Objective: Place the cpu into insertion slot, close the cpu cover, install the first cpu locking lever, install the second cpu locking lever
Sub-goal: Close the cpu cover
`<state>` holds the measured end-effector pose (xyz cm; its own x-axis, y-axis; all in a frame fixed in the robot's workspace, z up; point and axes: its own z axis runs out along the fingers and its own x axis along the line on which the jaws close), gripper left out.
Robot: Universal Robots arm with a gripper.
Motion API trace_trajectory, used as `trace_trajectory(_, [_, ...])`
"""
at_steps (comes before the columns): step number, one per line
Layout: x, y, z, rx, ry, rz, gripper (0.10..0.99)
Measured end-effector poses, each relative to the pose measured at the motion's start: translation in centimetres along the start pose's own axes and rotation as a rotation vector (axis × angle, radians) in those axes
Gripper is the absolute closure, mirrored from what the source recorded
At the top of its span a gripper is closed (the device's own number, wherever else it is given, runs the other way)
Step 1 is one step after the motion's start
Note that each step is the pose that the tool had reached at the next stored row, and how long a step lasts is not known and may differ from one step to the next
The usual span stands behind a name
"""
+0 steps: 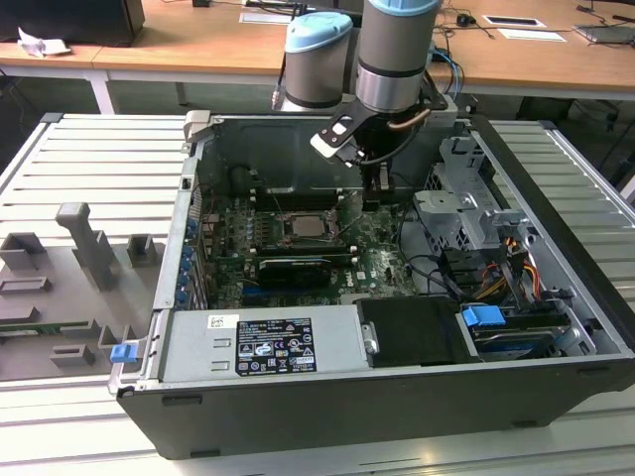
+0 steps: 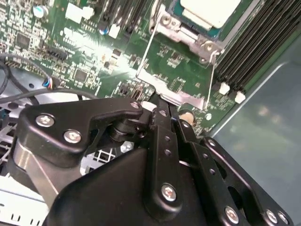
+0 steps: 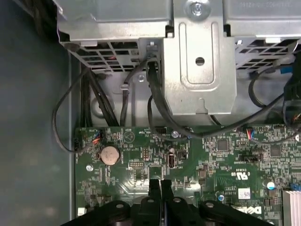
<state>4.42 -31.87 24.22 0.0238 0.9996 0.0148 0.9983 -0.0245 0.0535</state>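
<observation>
The cpu lies pale and flat in the insertion slot, whose silvery rim shows around it. The cpu cover is swung up off the slot, and green board shows through its window. My gripper is shut on the cover's free edge, which is held between the fingertips. In the first wrist view the gripper points down at the board. In the exterior view the gripper hangs inside the open case, just to the exterior view's right of the insertion slot.
A metal drive cage with black cables stands close beside the gripper. Long black memory slots flank the socket. A power supply fills the case front. Grey fixtures sit on the table at the exterior view's left.
</observation>
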Motion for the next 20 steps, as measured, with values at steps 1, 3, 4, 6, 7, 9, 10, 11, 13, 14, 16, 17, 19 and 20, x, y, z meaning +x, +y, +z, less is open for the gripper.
trace_trajectory(1, [-0.01,-0.37,-0.02,0.0,0.0,0.0,0.937])
trace_trajectory(3, [-0.01,-0.84,-0.05,0.0,0.0,0.0,0.937])
trace_trajectory(4, [-0.02,-1.11,-0.06,0.0,-0.0001,0.0,0.937])
trace_trajectory(6, [-0.02,-1.78,-0.08,0.0,0.0,0.0,0.937])
trace_trajectory(7, [-0.03,-2.07,-0.09,0.0,0.0001,0.0,0.937])
trace_trajectory(9, [-0.04,-2.68,-0.09,0.0,0.0,0.0,0.937])
trace_trajectory(10, [-0.05,-2.94,-0.09,0.0,0.0001,0.0,0.937])
trace_trajectory(11, [-0.05,-3.34,-0.08,0.0,0.0001,0.0,0.937])
trace_trajectory(13, [-0.05,-3.79,-0.05,0.0,0.0,0.0,0.937])
trace_trajectory(14, [-0.05,-4.1,-0.02,0.0,0.0,0.0,0.937])
trace_trajectory(16, [-0.05,-4.54,0.09,0.0,0.0,0.0,0.937])
trace_trajectory(17, [-0.04,-4.69,0.19,0.0,0.0001,0.0,0.937])
trace_trajectory(19, [-0.03,-5.03,0.6,0.0,0.0,0.0,0.937])
trace_trajectory(20, [0.0,-5.14,0.81,0.0,0.0001,0.0,0.937])
